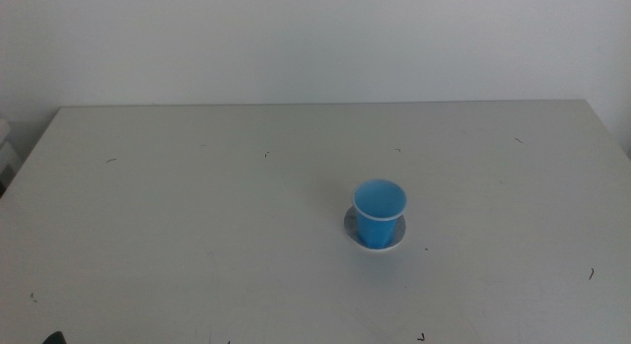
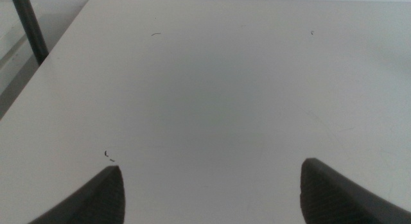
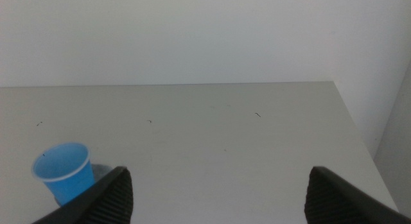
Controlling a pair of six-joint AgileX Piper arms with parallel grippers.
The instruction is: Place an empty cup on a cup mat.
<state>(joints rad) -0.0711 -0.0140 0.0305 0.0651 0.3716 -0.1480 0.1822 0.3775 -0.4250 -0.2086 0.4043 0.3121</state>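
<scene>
The blue cup [image 1: 380, 213] stands upright on the round grey cup mat [image 1: 351, 226], right of the table's middle in the middle view. It looks empty, blue inside. The cup also shows in the right wrist view [image 3: 64, 171], beside the near jaw; a sliver of the mat [image 3: 101, 172] shows behind it. My right gripper [image 3: 215, 195] is open and empty, drawn back from the cup and out of the middle view. My left gripper [image 2: 212, 192] is open and empty over bare table; only a dark tip of it shows at the middle view's bottom-left edge.
The pale table [image 1: 197, 216] carries a few small dark marks. A white wall stands behind its far edge. A dark post [image 2: 29, 28] stands off the table's edge in the left wrist view.
</scene>
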